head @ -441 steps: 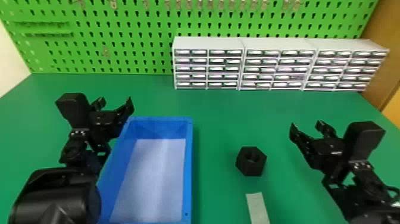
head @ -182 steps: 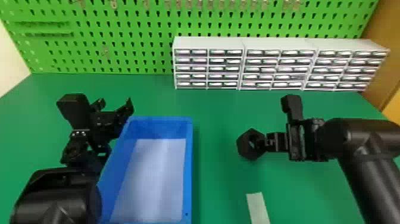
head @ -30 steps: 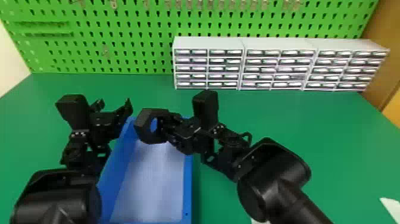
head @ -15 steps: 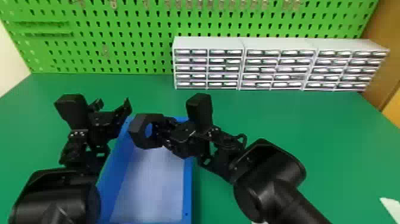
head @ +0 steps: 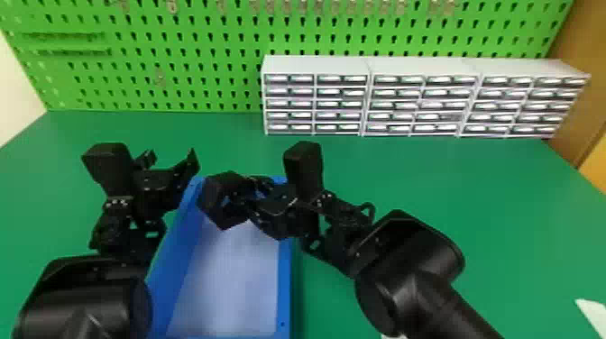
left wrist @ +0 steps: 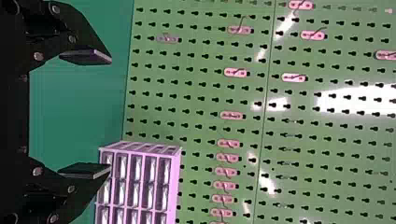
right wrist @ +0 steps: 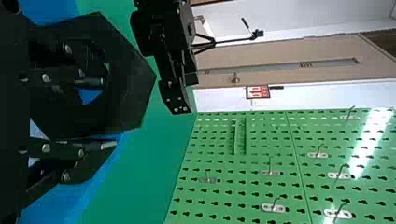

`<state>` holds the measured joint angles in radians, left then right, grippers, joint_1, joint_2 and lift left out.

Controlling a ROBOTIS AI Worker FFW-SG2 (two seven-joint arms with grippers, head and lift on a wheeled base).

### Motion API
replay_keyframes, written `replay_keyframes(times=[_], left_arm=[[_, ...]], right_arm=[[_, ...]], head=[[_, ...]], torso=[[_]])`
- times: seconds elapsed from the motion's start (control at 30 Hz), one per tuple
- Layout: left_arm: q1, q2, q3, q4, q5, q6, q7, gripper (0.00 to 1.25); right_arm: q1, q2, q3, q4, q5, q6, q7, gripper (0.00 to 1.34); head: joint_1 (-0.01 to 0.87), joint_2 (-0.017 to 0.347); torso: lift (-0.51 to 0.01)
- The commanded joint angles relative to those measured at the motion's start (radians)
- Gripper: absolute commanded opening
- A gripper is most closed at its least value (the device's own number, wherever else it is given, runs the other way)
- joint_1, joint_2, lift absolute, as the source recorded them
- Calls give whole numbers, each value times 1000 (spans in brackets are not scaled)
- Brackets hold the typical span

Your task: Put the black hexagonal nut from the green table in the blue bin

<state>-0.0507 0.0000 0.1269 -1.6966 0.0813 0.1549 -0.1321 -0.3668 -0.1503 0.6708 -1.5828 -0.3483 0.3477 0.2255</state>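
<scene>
My right gripper (head: 238, 194) is above the far part of the blue bin (head: 284, 279), opening to let go of the black hexagonal nut (head: 211, 193). In the right wrist view, the right gripper (right wrist: 109, 113) is loose around one wall of the nut (right wrist: 133, 95), one finger in its hole and the other against its outer side. Blue parts of the bin (right wrist: 56, 210) show behind. Left of the bin's far end, my left gripper (head: 171, 158) is parked with its fingers apart; the left wrist view has the left gripper (left wrist: 109, 114) with nothing between them.
A row of white drawer cabinets (head: 315, 65) stands at the back of the green table (head: 473, 203), before a green pegboard (head: 194, 67). The left gripper is close beside the bin's left rim. A white piece (head: 593, 313) lies at the right front.
The right gripper took hold of the nut on the table right of the bin and carried it left, over the bin. Over the last second it shifted slightly left. The left arm stayed put.
</scene>
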Motion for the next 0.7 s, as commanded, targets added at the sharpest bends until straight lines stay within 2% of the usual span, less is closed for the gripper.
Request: replay_keyframes(times=[0.0, 0.17, 0.27, 0.67], left_arm=[[0, -3, -1, 0, 0, 0, 0, 813], [2, -3, -1, 0, 2, 0, -1, 813], [2, -3, -1, 0, 2, 0, -1, 813], [2, -3, -3, 0, 2, 0, 0, 813]], right_arm=[[3, 0, -3, 1, 0, 7, 0, 864], [5, 2, -7, 0, 2, 7, 0, 1068], [6, 2, -8, 1, 3, 7, 0, 1137], [11, 3, -31, 0, 11, 7, 0, 1155]], head=[[686, 51], [686, 51], [686, 51], [686, 51]], torso=[[-97], [-97], [-97], [-97]])
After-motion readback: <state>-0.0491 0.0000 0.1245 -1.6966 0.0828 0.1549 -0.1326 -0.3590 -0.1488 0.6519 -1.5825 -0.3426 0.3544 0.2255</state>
